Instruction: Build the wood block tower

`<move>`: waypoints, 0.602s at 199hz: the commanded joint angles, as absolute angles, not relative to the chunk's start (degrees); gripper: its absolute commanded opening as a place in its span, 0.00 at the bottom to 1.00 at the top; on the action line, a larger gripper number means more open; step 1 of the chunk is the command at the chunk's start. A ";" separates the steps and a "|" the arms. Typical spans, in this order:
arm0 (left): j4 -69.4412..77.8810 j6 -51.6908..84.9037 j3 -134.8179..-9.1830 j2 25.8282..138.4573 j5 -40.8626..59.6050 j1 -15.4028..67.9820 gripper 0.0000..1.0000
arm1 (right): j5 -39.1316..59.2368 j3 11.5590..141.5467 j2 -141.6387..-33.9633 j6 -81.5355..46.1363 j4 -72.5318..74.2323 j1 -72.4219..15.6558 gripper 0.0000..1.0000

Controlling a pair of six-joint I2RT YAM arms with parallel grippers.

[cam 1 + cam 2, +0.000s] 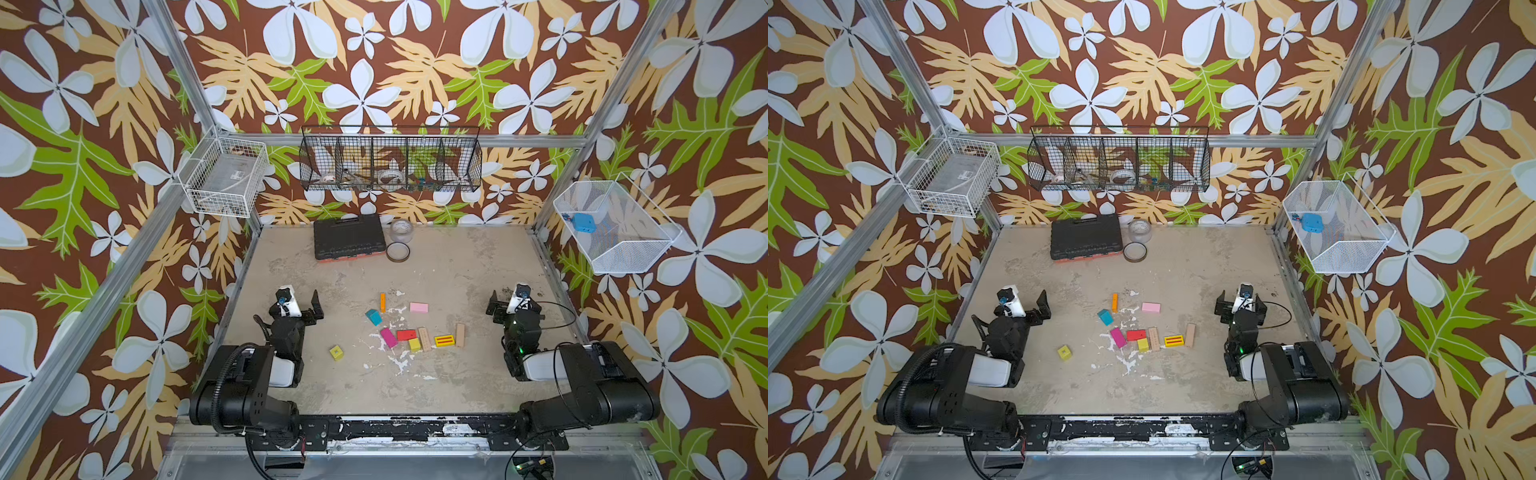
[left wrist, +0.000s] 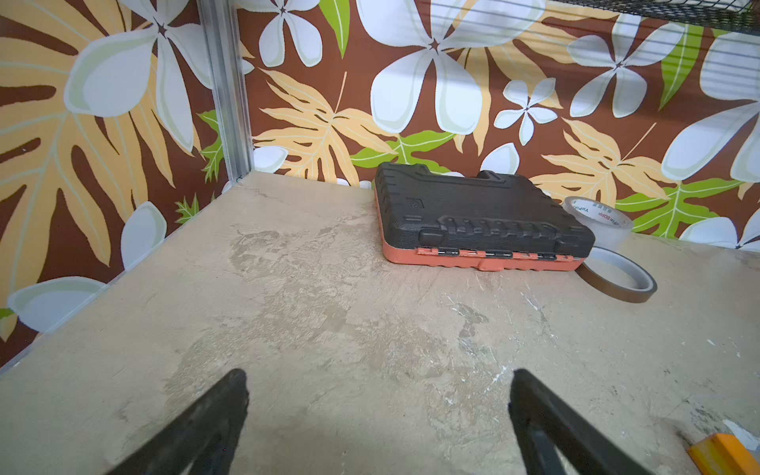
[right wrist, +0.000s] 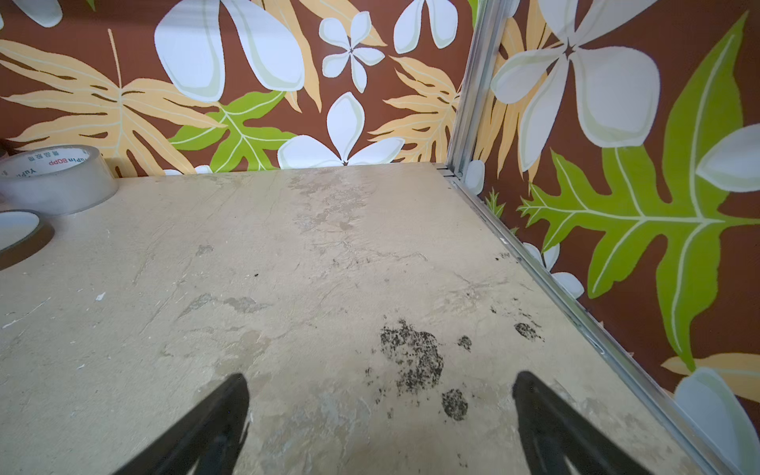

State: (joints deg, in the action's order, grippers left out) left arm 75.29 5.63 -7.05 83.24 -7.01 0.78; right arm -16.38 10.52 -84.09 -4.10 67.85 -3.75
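Note:
Several wood blocks lie loose and flat mid-table in both top views, none stacked: an orange bar [image 1: 382,302], a pink block [image 1: 419,307], a teal one [image 1: 373,317], a magenta one [image 1: 388,337], a red one [image 1: 406,335], tan planks [image 1: 424,339] and a lone yellow cube [image 1: 336,353]. No wood block tower shows in any view. My left gripper [image 1: 300,302] stands open left of the blocks, over bare table [image 2: 378,382]. The orange bar's [image 2: 724,454] end shows in the left wrist view. My right gripper [image 1: 514,302] is open to their right, empty [image 3: 380,384].
A black tool case [image 1: 348,239] lies at the back of the table, with a clear tape roll [image 1: 401,231] and a brown tape ring [image 1: 398,252] beside it. Wire baskets [image 1: 390,160] hang on the walls. Metal frame rails [image 3: 575,300] edge the table.

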 commanded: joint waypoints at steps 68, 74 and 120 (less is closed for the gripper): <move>77.53 5.76 -6.99 83.06 -6.66 0.62 1.00 | -16.46 10.29 -83.79 -4.32 69.91 -3.74 1.00; 77.45 5.80 -7.11 83.14 -6.60 0.62 1.00 | -16.47 10.20 -83.70 -4.24 70.07 -3.81 1.00; 76.97 5.22 -7.46 83.23 -5.21 0.57 1.00 | -17.04 10.11 -83.72 -3.83 70.38 -4.21 1.00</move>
